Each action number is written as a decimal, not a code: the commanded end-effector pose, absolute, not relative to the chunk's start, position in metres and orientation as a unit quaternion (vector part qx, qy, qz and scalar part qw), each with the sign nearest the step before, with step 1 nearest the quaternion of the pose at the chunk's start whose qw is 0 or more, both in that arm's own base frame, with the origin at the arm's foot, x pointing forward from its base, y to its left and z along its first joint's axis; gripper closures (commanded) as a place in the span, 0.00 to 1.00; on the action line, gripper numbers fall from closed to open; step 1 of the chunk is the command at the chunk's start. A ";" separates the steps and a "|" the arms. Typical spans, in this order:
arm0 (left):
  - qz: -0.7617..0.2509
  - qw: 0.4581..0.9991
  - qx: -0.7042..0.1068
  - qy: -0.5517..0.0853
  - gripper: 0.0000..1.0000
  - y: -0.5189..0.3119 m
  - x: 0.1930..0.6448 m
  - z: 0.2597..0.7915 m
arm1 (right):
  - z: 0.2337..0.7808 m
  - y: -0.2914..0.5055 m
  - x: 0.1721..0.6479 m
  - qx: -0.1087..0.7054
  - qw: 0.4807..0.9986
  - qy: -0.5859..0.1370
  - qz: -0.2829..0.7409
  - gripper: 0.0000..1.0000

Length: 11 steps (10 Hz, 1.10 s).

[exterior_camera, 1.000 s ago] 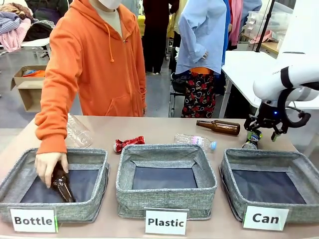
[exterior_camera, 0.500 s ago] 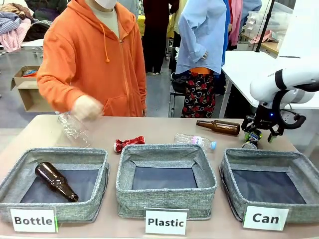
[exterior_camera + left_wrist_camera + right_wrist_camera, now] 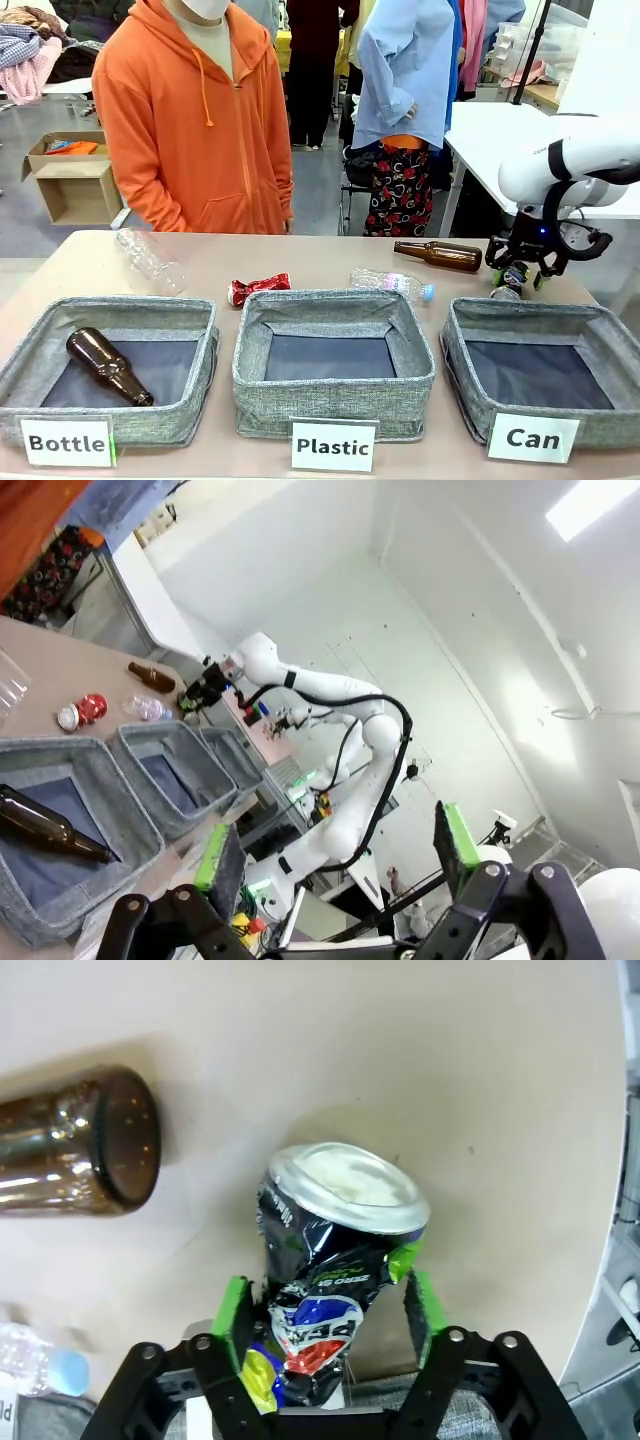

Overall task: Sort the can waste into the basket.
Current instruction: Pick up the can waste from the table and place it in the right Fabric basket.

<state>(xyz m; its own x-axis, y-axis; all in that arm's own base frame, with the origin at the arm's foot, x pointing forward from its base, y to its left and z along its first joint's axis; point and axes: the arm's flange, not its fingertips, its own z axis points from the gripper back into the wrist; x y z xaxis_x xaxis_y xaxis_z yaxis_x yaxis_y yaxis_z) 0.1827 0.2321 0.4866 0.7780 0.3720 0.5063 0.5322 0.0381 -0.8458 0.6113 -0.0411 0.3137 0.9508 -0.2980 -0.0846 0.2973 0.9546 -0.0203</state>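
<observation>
A crushed dark can (image 3: 510,281) with blue, red and yellow print stands on the table at the far right, just behind the grey "Can" basket (image 3: 600,424). My right gripper (image 3: 516,274) comes down over it. In the right wrist view its green pads (image 3: 234,1321) are closing in on both sides of the dark can (image 3: 335,1245), so the right gripper (image 3: 328,1308) is not yet shut on it. A shiny red crushed can (image 3: 258,288) lies behind the middle basket. My left gripper (image 3: 335,855) hangs open in the air, away from the table, holding nothing.
A brown glass bottle (image 3: 438,255) lies just left of the dark can, with a clear plastic bottle (image 3: 392,283) nearby and another (image 3: 150,260) at far left. The "Bottle" basket (image 3: 190,400) holds a brown bottle (image 3: 108,365). The "Plastic" basket (image 3: 335,395) sits mid-table. A person in orange stands opposite.
The person dropped the brown bottle into the "Bottle" basket and pulled the arm back. My right gripper's jaws closed in on the dark can.
</observation>
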 end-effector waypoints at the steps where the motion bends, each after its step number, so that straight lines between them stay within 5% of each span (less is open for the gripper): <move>1: -0.081 0.674 -0.677 -0.284 0.00 0.190 0.206 0.471 | 0.317 -0.041 0.620 -0.020 0.985 0.052 -0.164 1.00; 2: -0.086 0.704 -0.650 -0.273 0.00 0.171 0.218 0.464 | 0.317 -0.040 0.620 -0.018 0.985 0.054 -0.163 1.00; 3: -0.095 0.717 -0.645 -0.246 0.00 0.154 0.224 0.457 | 0.317 -0.040 0.618 -0.015 0.985 0.058 -0.162 0.82; 5: -0.103 0.738 -0.634 -0.207 0.00 0.122 0.240 0.436 | 0.316 -0.042 0.619 -0.012 0.985 0.060 -0.159 1.00; 7: -0.074 0.765 -0.614 -0.179 0.00 0.105 0.252 0.416 | 0.317 -0.042 0.615 -0.007 0.986 0.059 -0.156 1.00; 11: -0.095 0.738 -0.635 -0.206 0.00 0.137 0.260 0.443 | 0.335 -0.043 0.606 -0.005 0.988 0.041 -0.152 1.00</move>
